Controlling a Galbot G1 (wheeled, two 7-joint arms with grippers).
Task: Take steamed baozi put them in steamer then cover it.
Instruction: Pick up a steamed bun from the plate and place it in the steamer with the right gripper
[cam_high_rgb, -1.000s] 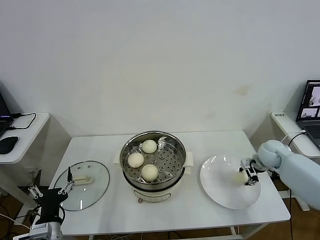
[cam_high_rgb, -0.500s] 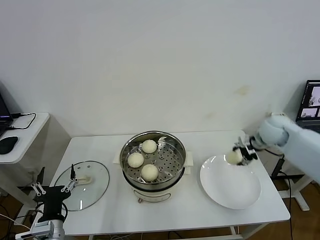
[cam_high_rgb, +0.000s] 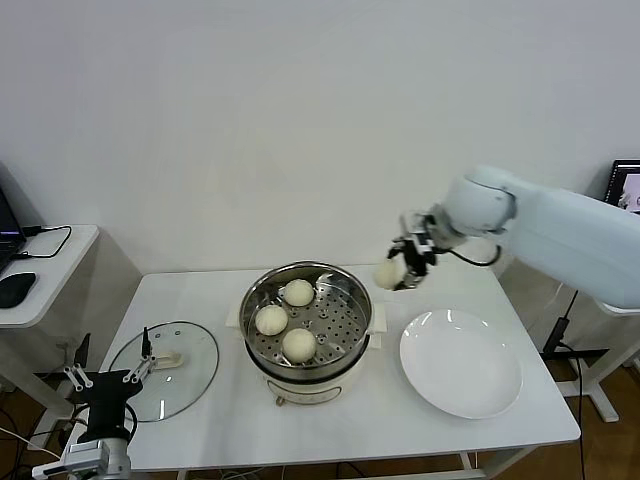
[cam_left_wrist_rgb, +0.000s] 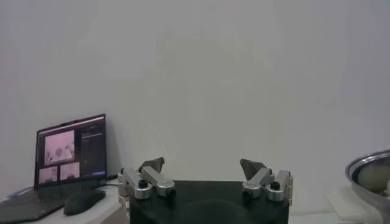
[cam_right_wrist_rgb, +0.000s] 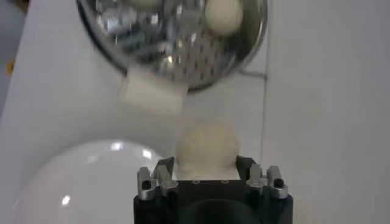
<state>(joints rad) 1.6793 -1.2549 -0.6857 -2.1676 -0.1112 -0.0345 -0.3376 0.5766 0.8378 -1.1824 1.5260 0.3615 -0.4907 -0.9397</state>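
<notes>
Now carrying the fourth bun (cam_high_rgb: 389, 272) pinched in the right gripper (cam_high_rgb: 402, 268), high over the counter's far right half, just beyond the steamer's (cam_high_rgb: 308, 322) right rim. Needs a short shift leftward and down onto the bare tray holes beside three buns already inside. Left gripper (cam_high_rgb: 103, 378) parked spread wide off the counter's near left corner, near the glass lid (cam_high_rgb: 165, 370).
</notes>
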